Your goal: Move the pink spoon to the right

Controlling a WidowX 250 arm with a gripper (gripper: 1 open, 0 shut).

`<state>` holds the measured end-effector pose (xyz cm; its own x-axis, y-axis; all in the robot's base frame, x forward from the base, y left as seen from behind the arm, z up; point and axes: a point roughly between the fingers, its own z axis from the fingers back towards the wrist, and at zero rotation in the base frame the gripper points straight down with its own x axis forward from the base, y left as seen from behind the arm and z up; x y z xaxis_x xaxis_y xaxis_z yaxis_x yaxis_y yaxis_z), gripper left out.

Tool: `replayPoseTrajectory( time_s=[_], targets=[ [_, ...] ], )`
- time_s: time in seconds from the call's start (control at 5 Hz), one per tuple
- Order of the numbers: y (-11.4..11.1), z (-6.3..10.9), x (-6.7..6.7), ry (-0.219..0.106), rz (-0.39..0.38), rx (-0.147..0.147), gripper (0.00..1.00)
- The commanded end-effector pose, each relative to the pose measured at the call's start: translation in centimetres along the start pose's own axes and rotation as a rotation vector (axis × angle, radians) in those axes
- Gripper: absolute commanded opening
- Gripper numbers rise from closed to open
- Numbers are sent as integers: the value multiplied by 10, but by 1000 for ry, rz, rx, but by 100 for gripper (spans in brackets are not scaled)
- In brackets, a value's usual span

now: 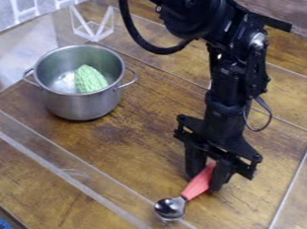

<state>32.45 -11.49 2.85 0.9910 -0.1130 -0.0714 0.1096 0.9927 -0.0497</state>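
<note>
— You're looking down on a dark wooden table [60,169], planks running at a slant across your view, the grain plain to see.

— And that shine along the edges?

— That's a clear plastic wall [36,143] fencing in the working area; you can follow its near rim cutting across the lower left, and light glints off it. At the top left of your view there's a clear stand [90,23] with thin legs, catching the same light.

— Anything past the table?

— A bluish patch at the bottom left corner, too blurred for you to tell what it is.
</note>
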Motion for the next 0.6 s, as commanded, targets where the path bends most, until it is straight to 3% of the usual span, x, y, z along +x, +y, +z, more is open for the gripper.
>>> replayPoseTrajectory(
  time_s=[0.0, 0.4],
  targets=[
    [-12, 25, 2, -71, -14, -19, 0],
    [-16, 44, 6, -75, -11, -14, 0]
  ],
)
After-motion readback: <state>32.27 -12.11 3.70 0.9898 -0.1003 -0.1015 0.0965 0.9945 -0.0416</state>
